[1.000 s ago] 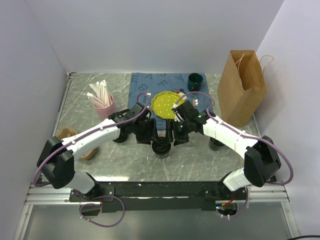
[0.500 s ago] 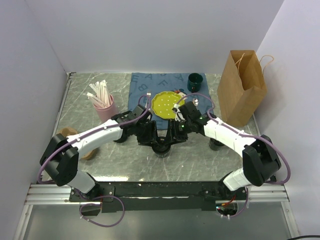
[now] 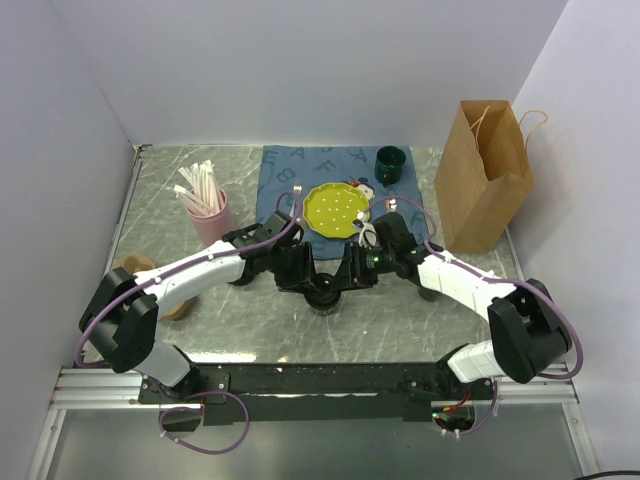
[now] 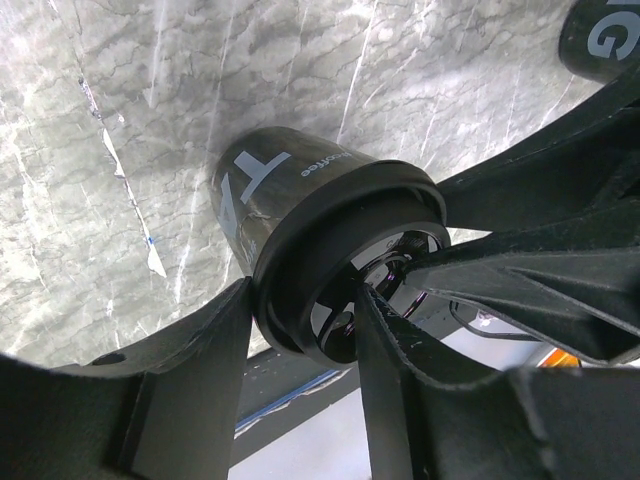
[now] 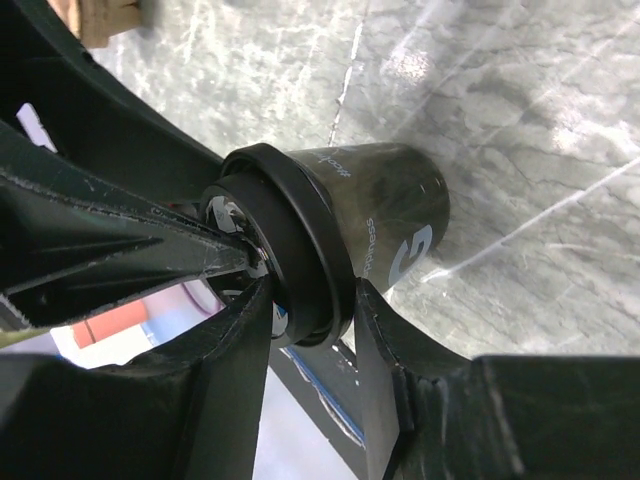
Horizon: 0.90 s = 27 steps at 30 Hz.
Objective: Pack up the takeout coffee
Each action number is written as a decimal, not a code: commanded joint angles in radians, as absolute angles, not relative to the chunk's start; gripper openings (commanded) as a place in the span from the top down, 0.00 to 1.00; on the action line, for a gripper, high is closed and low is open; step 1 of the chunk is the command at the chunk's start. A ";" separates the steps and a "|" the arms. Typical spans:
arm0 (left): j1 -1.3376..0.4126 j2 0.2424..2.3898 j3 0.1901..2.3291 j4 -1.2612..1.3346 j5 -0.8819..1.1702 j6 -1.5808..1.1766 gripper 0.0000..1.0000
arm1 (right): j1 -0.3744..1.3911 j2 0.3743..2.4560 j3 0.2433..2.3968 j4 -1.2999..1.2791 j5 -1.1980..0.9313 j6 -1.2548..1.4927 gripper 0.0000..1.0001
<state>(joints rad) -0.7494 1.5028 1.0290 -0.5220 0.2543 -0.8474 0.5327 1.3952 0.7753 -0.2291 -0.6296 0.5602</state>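
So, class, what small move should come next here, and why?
Probably open the right gripper slightly: both grippers clasp the takeout coffee at its lid, and the paper bag stands on the right gripper's side.

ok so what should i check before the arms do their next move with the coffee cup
1. left gripper has a finger on each side of the lid: ok
2. right gripper flanks that lid too; firm contact: cannot tell
3. lid sits level on the takeout coffee: ok; fully snapped down: cannot tell
4. takeout coffee upright on the table: ok
5. paper bag stands upright: ok; mouth wide enough: cannot tell
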 commanded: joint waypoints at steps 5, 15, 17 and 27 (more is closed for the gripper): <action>-0.755 1.595 0.980 -0.627 0.143 -0.853 0.53 | 0.492 1.492 0.649 -0.184 -0.609 0.511 0.60; -0.755 1.597 1.040 -0.689 0.080 -0.827 0.54 | 0.445 1.467 0.742 -0.228 -0.784 0.482 0.48; -0.755 1.598 1.046 -0.698 0.072 -0.825 0.54 | 0.433 1.453 0.797 -0.276 -0.792 0.465 0.46; -0.755 1.629 1.078 -0.712 0.048 -0.816 0.54 | 0.399 1.519 0.959 -0.411 -0.906 0.318 0.43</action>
